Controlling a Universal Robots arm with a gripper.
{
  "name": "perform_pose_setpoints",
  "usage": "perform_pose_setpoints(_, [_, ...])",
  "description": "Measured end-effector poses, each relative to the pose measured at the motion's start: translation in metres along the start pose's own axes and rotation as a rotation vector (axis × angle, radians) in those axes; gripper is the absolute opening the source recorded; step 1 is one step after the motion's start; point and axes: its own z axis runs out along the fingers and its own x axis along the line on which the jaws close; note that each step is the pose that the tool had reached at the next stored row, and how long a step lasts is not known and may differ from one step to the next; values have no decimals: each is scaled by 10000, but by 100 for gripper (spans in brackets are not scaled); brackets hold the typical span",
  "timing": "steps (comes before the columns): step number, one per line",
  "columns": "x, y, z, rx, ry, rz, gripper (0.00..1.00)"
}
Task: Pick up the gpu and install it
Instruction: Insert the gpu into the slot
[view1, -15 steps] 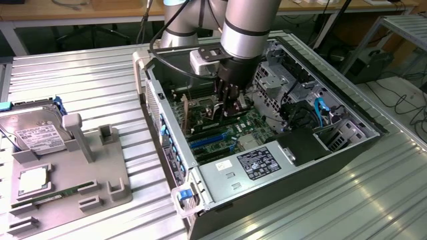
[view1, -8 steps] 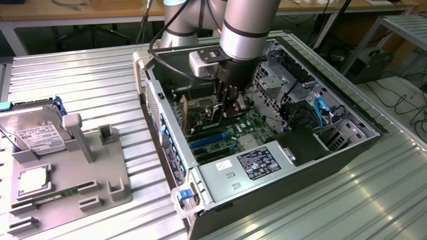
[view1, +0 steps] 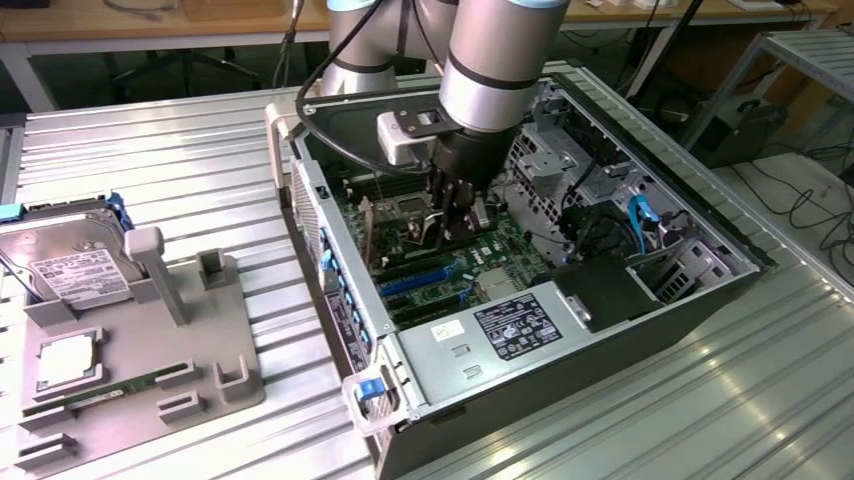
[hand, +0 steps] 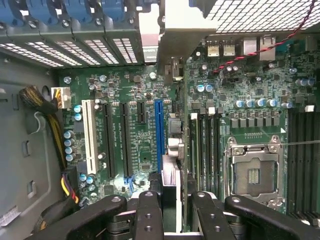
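The gpu (hand: 172, 145) appears edge-on in the wrist view, a thin card whose silver bracket (hand: 150, 35) sits by the case's rear slot openings. My gripper (hand: 176, 200) is shut on its near end, one black finger on each side. The card stands upright over the motherboard, right beside the long blue slot (hand: 159, 135), on the side toward the memory slots. Whether its edge is in a slot I cannot tell. In the exterior view my gripper (view1: 447, 215) reaches down into the open computer case (view1: 334, 290), with the gpu (view1: 430, 232) under it.
On the exterior view's left, a grey fixture (view1: 214, 350) holds a hard drive (view1: 74, 265), a memory stick (view1: 107, 392) and a processor (view1: 64, 360). Inside the case are the power supply (view1: 514, 325), the processor socket (hand: 255, 172) and a cable bundle (hand: 45, 100).
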Motion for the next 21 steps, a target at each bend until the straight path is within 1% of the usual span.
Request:
perform_pose_setpoints(1, [0, 0, 5, 0, -16, -37, 28])
perform_pose_setpoints(5, [6, 0, 15, -5, -13, -89, 28])
perform_pose_setpoints(9, [39, -1, 24, -4, -14, -88, 28])
perform_pose_setpoints(14, [42, 14, 38, -3, -10, -88, 28])
perform_pose_setpoints(18, [42, 20, 46, -9, -11, -234, 28])
perform_pose_setpoints(21, [43, 21, 65, -10, -8, -233, 28])
